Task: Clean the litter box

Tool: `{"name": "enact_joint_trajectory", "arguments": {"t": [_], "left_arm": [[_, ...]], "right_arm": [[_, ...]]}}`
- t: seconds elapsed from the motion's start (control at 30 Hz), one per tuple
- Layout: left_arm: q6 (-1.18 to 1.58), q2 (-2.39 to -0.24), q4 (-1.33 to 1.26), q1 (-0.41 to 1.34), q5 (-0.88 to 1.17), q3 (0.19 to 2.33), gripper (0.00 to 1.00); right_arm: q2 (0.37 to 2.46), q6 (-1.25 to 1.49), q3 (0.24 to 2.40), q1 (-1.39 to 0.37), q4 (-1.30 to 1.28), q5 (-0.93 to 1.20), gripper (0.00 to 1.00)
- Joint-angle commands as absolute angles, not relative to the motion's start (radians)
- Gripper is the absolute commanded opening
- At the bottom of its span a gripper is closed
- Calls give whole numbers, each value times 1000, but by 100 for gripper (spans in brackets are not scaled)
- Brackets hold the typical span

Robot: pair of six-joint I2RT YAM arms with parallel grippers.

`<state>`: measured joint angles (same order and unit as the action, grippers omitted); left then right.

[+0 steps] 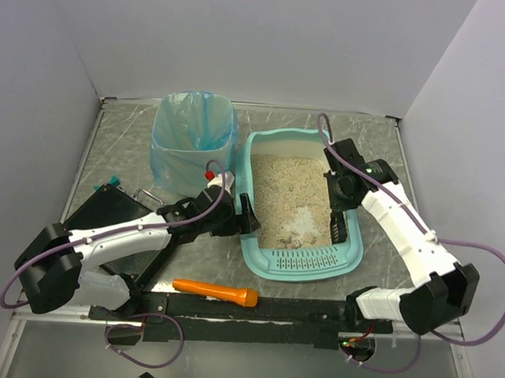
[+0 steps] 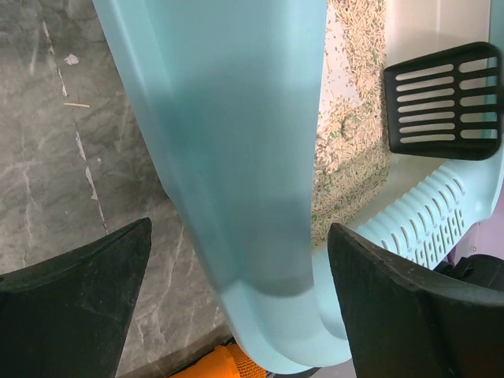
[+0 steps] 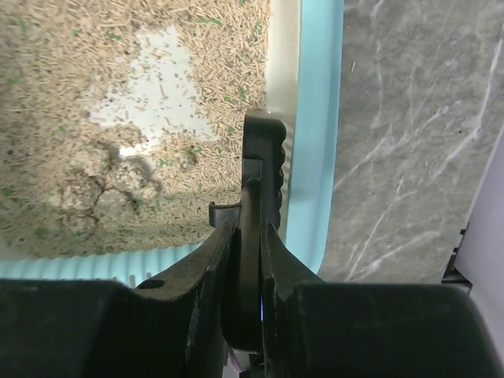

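The litter box [image 1: 304, 262] lies mid-table beside the blue-bagged bin [image 1: 193, 142]. The left claw [image 1: 244, 212] stands wide open astride its left wall; the right claw [image 3: 249, 236] is closed on a black scoop [image 3: 264, 157]. Clumps [image 3: 94, 185] lie in the litter, so the scooping seems mostly not done yet.

Light bright, soft, even, from above; no glare. Top view sharp, shadows faint. Left fingers [image 2: 71, 307] dark, blurred; box [image 2: 236, 157] wall between them soft, shaded toward fingertips; litter [image 2: 346, 134] beyond fingertips sharper. Right fingers [image 3: 213, 268] near-black, defocused; scoop [image 3: 264, 157] between them without detail; litter ahead of fingertips crisp.
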<state>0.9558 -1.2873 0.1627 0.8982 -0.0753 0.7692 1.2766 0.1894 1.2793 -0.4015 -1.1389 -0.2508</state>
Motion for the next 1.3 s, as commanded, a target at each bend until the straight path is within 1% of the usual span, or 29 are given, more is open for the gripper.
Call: {"name": "enact_joint_trajectory", "arguments": {"t": [0.0, 0.1, 0.17, 0.33, 0.5, 0.57, 0.7, 0.93, 1.03, 1.13, 1.27], "left_arm": [[945, -1295, 137, 899, -68, 812, 97], [963, -1301, 117, 899, -45, 798, 97], [973, -1307, 95, 897, -26, 785, 97], [992, -1322, 89, 900, -8, 776, 99], [994, -1316, 77, 899, 17, 762, 99], [993, -1318, 81, 900, 18, 764, 97], [991, -1325, 86, 900, 18, 769, 96], [994, -1335, 87, 900, 6, 762, 95], [982, -1351, 87, 899, 17, 770, 95], [966, -1373, 101, 899, 21, 792, 95], [957, -1381, 113, 900, 18, 799, 96]], "right_arm": [[1328, 186, 1270, -407, -1230, -295, 0], [1345, 181, 1204, -408, -1191, -232, 0], [1327, 172, 1155, -410, -1140, -144, 0], [1208, 175, 1086, -411, -1065, 67, 0], [1143, 192, 1039, -407, -994, 169, 0], [1144, 202, 1003, -407, -980, 187, 0], [1173, 238, 989, -390, -979, 147, 0], [1213, 268, 1081, -327, -1086, 55, 0], [1201, 256, 1091, -288, -1085, 93, 0], [1175, 200, 1062, -281, -1031, 213, 0], [1161, 199, 1042, -259, -1009, 224, 0]]}}
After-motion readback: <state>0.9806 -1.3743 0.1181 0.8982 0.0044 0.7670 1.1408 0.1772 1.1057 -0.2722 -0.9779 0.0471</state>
